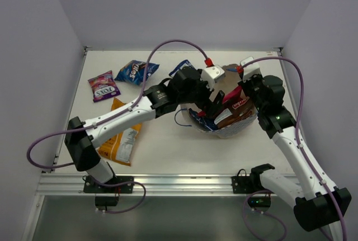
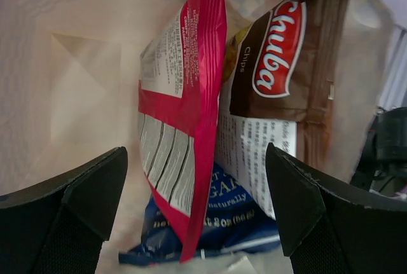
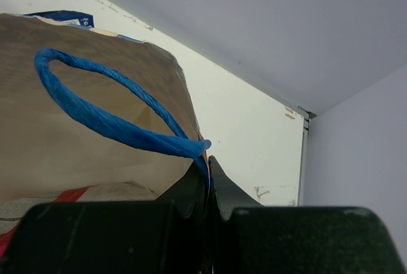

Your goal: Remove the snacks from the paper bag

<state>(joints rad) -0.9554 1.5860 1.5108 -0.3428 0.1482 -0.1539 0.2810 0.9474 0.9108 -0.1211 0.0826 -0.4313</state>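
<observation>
A robot lab cell: white table [image 1: 168, 146] boxed by plain walls [image 1: 179, 6], aluminium rail [image 1: 179, 184] in front.

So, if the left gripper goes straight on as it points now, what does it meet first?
Most likely the pink-red packet: it stands edge-on ahead of the left gripper, between its open fingers, inside the paper bag. The brown chip bag is close beside. Depth is unclear.

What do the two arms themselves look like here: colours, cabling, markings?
Both the left arm and right arm have white tubular links with bulky black joint housings. A lilac cable with a red connector loops along each. The left fingers are matte black wedges. A small green light glows on the right arm. No lettering is legible.
</observation>
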